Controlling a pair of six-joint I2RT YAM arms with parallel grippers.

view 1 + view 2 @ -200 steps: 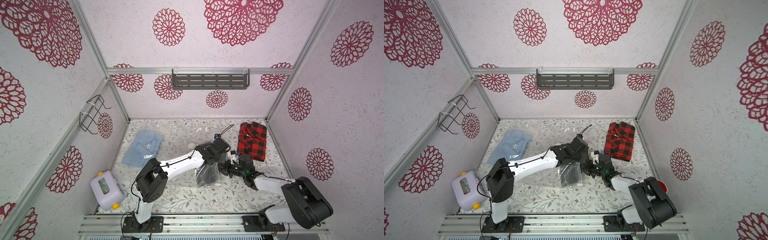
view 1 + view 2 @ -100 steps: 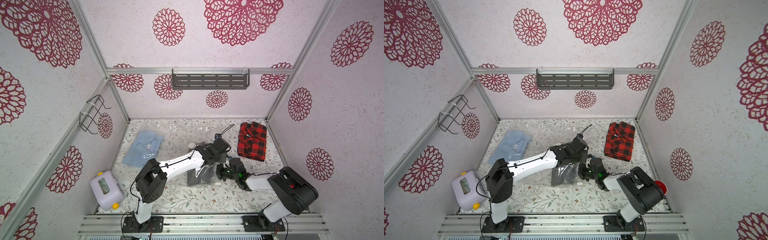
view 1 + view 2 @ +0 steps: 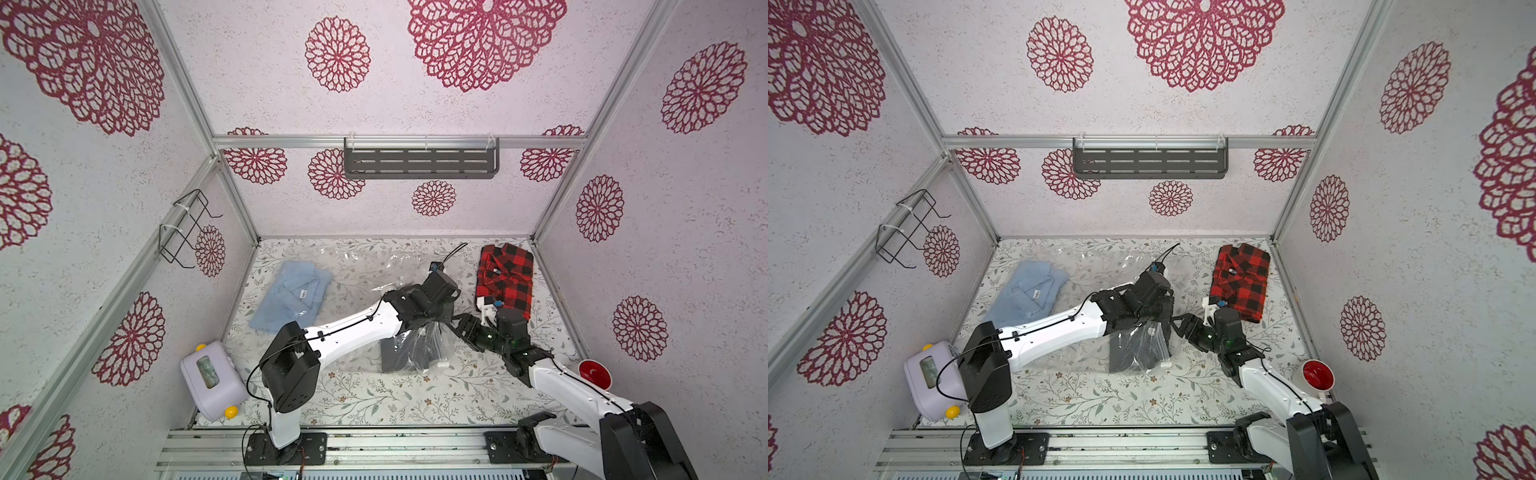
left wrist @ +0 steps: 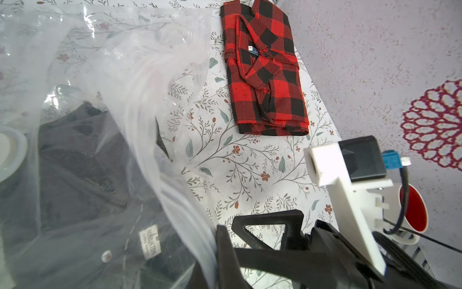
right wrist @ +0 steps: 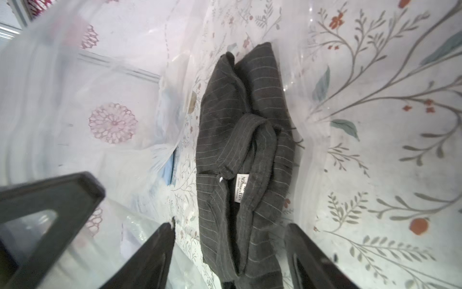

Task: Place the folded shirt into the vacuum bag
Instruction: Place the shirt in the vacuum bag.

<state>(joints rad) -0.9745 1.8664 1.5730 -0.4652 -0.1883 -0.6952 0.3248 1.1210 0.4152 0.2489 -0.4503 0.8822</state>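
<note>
The flowery table [image 3: 374, 399] carries a big clear vacuum bag [image 3: 365, 266] spread across its middle, one edge lifted off the cloth. A folded dark grey shirt [image 5: 245, 112] lies inside it (neck label [image 5: 241, 187] facing up). A red checked shirt [image 3: 507, 278] lies outside on the right, a pale blue shirt [image 3: 291, 295] on the left. The left gripper [image 3: 434, 322] is pinched tight on the raised plastic. The right gripper [image 5: 230, 226] has its jaws apart at the bag's mouth, holding nothing.
</note>
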